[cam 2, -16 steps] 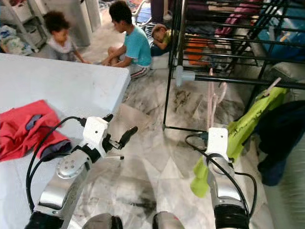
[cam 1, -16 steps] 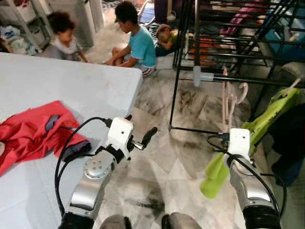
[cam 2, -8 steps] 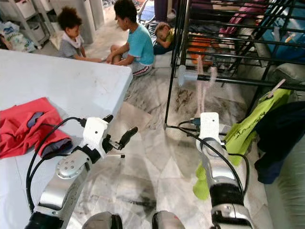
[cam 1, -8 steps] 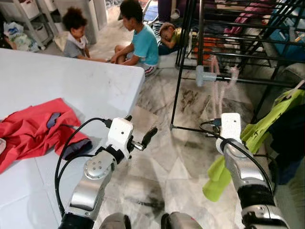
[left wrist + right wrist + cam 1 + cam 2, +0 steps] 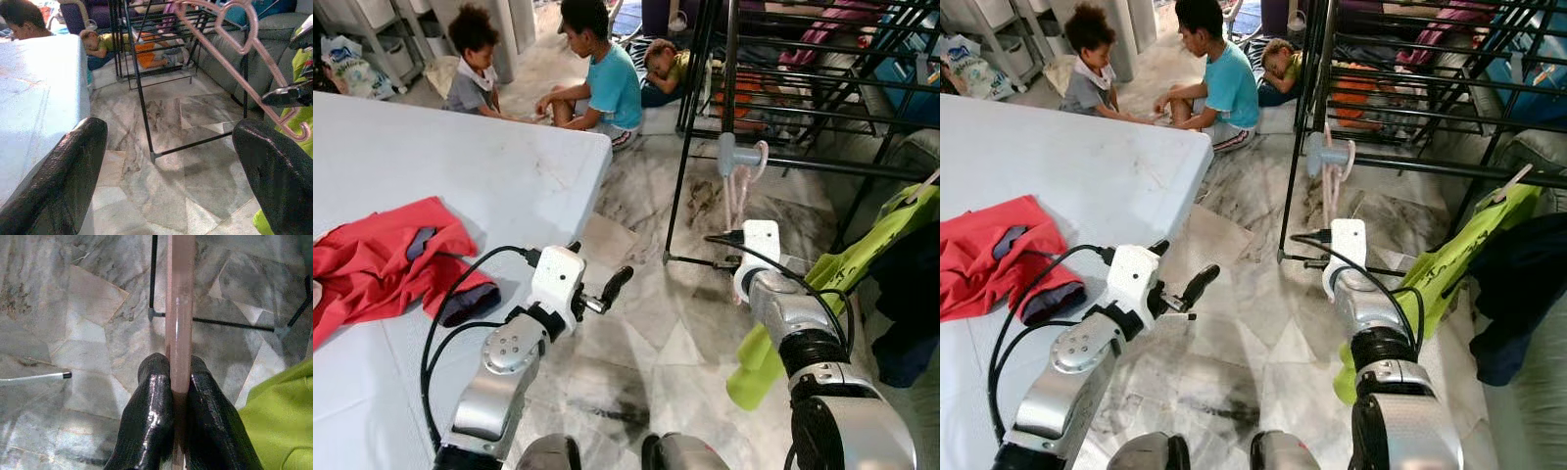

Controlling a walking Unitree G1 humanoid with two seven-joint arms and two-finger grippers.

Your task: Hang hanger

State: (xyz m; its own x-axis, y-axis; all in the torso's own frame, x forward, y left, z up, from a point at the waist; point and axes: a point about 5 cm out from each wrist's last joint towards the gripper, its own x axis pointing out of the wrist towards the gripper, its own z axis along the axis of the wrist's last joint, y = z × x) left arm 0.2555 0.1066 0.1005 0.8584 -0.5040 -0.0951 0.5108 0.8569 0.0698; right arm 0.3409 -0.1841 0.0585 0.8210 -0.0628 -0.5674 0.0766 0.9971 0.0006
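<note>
Hanger (image 5: 180, 308), one, pinched by right gripper (image 5: 177, 396); left gripper (image 5: 171, 166) jaws spread.

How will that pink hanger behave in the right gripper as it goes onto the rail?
The pink hanger looks like thin, stiff plastic, so it is probably light. The right gripper pinches only one narrow bar, so it may pivot or slip. Its hook sits at the rack rail end, so a nudge could swing it.

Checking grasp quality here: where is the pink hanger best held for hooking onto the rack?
By its flat lower bar, from below, as the right end effector does. That leaves the pink hanger with its hook upward and free beside the rail.
</note>
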